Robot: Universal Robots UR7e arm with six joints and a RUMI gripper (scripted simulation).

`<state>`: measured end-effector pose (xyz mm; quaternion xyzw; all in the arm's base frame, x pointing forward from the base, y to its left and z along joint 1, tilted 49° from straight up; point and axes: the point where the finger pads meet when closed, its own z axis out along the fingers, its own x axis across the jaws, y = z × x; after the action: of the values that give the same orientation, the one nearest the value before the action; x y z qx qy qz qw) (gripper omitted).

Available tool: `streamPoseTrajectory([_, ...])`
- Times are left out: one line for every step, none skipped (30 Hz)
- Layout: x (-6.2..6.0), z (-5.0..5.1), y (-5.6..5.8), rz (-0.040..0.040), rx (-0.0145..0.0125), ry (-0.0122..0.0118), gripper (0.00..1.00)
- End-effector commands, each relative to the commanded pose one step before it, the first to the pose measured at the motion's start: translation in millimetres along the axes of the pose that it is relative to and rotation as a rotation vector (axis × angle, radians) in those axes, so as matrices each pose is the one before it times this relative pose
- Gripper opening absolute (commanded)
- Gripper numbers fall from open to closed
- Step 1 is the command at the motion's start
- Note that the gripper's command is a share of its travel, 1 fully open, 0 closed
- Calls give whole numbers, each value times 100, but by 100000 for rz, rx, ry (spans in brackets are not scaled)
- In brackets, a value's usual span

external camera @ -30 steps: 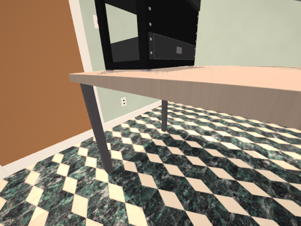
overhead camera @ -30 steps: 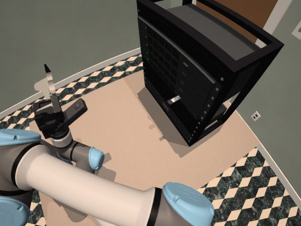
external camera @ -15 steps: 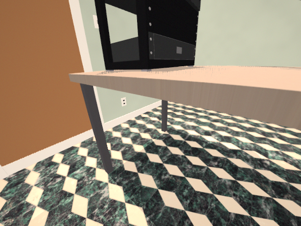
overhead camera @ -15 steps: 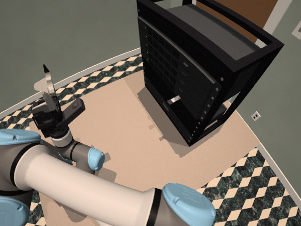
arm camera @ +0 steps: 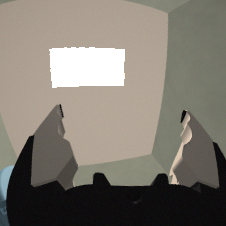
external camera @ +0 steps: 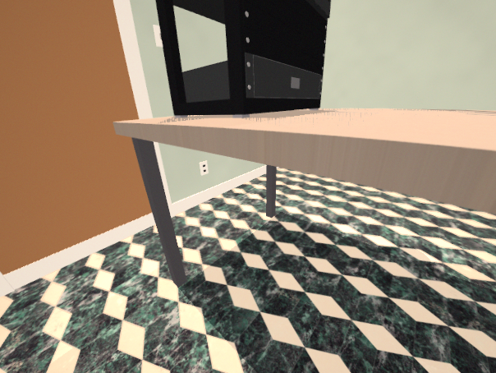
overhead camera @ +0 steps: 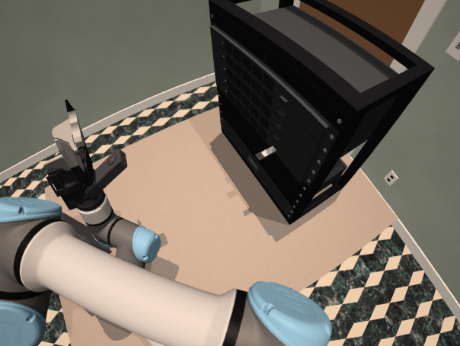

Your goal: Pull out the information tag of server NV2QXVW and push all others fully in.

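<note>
Two-jaw metal-and-black gripper (overhead camera: 65, 120) (arm camera: 123, 107): opened fully, nothing held; pointed upward, well apart from the rack. Tan wooden table (overhead camera: 183, 183) (external camera: 320, 144): the rack is borne upright at its far part. Black open-framed server rack (overhead camera: 324, 76) (external camera: 236, 62): fitted with dark-fronted servers, marked by small green lights at one side. White-topped information tag (overhead camera: 268, 152): small, flat, rectangular, pulled out from the rack's front, below the other tags' row; its print cannot be read.

In the top view, the gripper (overhead camera: 62, 121) (arm camera: 123, 107) has turned a little, its fingertips shifting slightly toward nine o'clock.
</note>
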<state>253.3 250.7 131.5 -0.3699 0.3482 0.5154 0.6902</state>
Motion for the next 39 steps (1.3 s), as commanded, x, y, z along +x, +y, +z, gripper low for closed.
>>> streamPoseTrajectory([535,34,649,-3020,-2393,1965,100])
streamPoseTrajectory([102,-19,78,-542,-385,343,100])
streamPoseTrajectory([102,-18,80,-541,-391,342,100])
streamPoseTrajectory([102,-17,81,-540,-395,341,100])
streamPoseTrajectory([102,-17,81,-540,-396,341,100])
streamPoseTrajectory([102,-18,80,-540,-394,341,100])
streamPoseTrajectory([102,-19,78,-542,-389,342,100])
streamPoseTrajectory([102,-21,76,-544,-385,344,100])
streamPoseTrajectory([102,-22,75,-546,-380,345,100])
streamPoseTrajectory([101,-23,74,-547,-378,346,100])
streamPoseTrajectory([101,-23,73,-547,-377,346,100])
streamPoseTrajectory([101,-23,73,-547,-377,346,100])
streamPoseTrajectory([101,-23,73,-547,-378,346,100])
streamPoseTrajectory([101,-23,74,-547,-381,345,100])
streamPoseTrajectory([0,0,0,0,0,0,100])
streamPoseTrajectory([0,0,0,0,0,0,100])
streamPoseTrajectory([103,-31,62,-531,-344,360,100])
streamPoseTrajectory([101,-22,76,-547,-389,342,100])
streamPoseTrajectory([101,-21,77,-548,-393,341,100])
streamPoseTrajectory([101,-20,79,-547,-399,339,100])
streamPoseTrajectory([101,-19,80,-546,-402,338,100])
streamPoseTrajectory([101,-19,80,-546,-403,337,100])
streamPoseTrajectory([101,-20,79,-547,-400,338,100])
streamPoseTrajectory([101,-21,77,-548,-396,340,100])
streamPoseTrajectory([101,-22,75,-549,-392,341,100])
streamPoseTrajectory([101,-24,74,-549,-388,343,100])
streamPoseTrajectory([101,-24,73,-550,-385,344,100])
streamPoseTrajectory([101,-25,73,-551,-384,344,100])
streamPoseTrajectory([101,-25,72,-551,-385,344,100])
streamPoseTrajectory([101,-25,73,-551,-386,344,100])
streamPoseTrajectory([101,-25,73,-551,-388,343,100])
streamPoseTrajectory([0,0,0,0,0,0,100])
streamPoseTrajectory([0,0,0,0,0,0,100])
streamPoseTrajectory([104,-33,61,-538,-352,362,100])
streamPoseTrajectory([100,-23,75,-552,-396,340,100])
streamPoseTrajectory([100,-22,76,-553,-400,338,100])
streamPoseTrajectory([100,-21,78,-552,-405,335,100])
streamPoseTrajectory([100,-21,78,-552,-408,334,100])
streamPoseTrajectory([100,-21,78,-552,-408,334,100])
